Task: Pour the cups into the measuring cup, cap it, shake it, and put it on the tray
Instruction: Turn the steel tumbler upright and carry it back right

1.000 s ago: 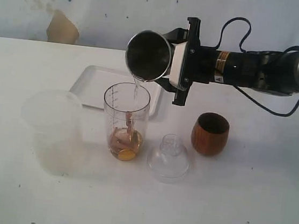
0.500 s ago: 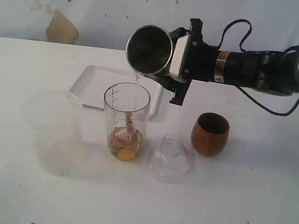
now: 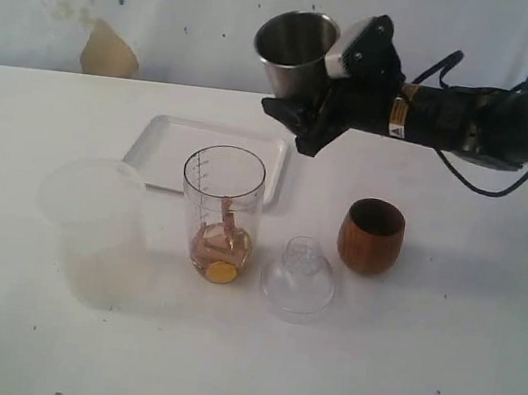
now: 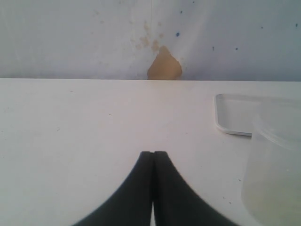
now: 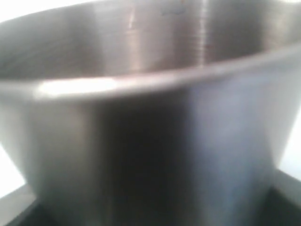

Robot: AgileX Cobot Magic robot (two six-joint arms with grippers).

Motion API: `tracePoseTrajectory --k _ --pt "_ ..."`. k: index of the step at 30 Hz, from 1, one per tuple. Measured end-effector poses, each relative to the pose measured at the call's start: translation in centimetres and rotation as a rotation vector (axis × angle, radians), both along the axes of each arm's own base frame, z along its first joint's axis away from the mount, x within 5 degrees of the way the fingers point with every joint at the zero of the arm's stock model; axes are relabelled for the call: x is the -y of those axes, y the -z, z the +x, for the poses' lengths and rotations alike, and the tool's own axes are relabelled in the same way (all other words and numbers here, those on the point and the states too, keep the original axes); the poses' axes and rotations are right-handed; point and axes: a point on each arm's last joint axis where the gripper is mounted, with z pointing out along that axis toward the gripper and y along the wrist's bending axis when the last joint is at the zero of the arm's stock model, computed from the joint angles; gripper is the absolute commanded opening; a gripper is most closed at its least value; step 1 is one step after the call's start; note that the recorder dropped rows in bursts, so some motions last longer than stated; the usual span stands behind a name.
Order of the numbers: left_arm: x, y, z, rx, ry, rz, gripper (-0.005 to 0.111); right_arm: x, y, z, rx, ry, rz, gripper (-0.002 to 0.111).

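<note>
With the tumbler (image 3: 296, 44) clamped near upright in the right gripper (image 3: 316, 94) at upper centre and the left gripper (image 4: 153, 179) open and empty, the measuring cup (image 3: 222, 202) is judged partly filled but not yet capped.

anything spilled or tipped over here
Nothing stands out. The measuring cup, wooden cup and clear domed lid sit upright on the table, no puddle visible around them, and the right tool holds the steel tumbler roughly upright in the air.
</note>
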Motion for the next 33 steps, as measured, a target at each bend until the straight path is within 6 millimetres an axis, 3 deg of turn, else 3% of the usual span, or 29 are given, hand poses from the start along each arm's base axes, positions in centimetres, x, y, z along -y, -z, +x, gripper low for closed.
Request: tracePoseTrajectory --k 10,18,21,26,33 --pt "0.0 0.0 0.0 0.0 0.0 0.0 0.103 8.5 -0.2 2.5 -0.155 0.259 0.157 0.0" --pt "0.0 0.0 0.0 0.0 0.0 0.0 0.103 13.5 0.1 2.7 -0.204 0.358 0.254 0.0" --pt "0.0 0.0 0.0 0.0 0.0 0.0 0.103 14.6 1.2 2.5 -0.215 0.346 0.285 0.0" --pt "0.0 0.0 0.0 0.0 0.0 0.0 0.103 15.9 7.3 3.1 -0.242 0.391 0.165 0.0" --pt "0.0 0.0 0.0 0.0 0.0 0.0 0.103 15.9 12.3 3.2 -0.159 0.38 0.173 0.0"
